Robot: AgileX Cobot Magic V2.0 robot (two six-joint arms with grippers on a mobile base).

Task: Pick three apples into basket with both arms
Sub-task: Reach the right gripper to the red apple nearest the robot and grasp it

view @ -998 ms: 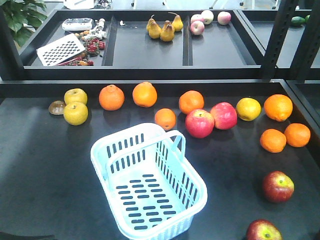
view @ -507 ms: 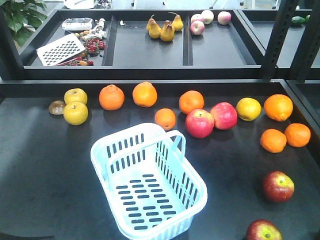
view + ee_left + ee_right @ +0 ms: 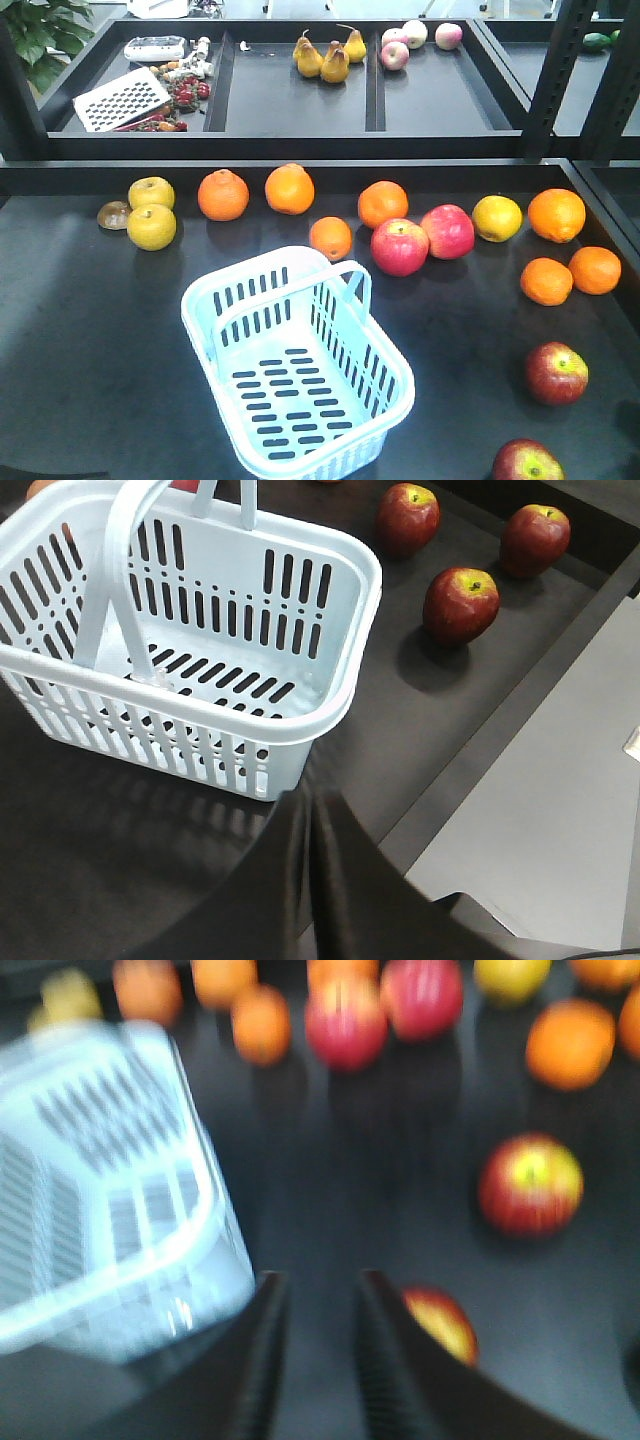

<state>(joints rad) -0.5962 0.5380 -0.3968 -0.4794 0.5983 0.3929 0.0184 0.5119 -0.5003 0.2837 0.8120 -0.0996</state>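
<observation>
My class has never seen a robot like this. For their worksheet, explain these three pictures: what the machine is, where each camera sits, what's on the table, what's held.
It is a two-armed robot. One camera looks ahead over a dark table, and one camera sits on each wrist. On the table are an empty pale blue basket, oranges, two bright red apples and the three darker apples it should collect. The left wrist view shows the left gripper shut on nothing, close to the basket. The right wrist view is blurred; the right gripper is open and empty, near one dark apple.
</observation>
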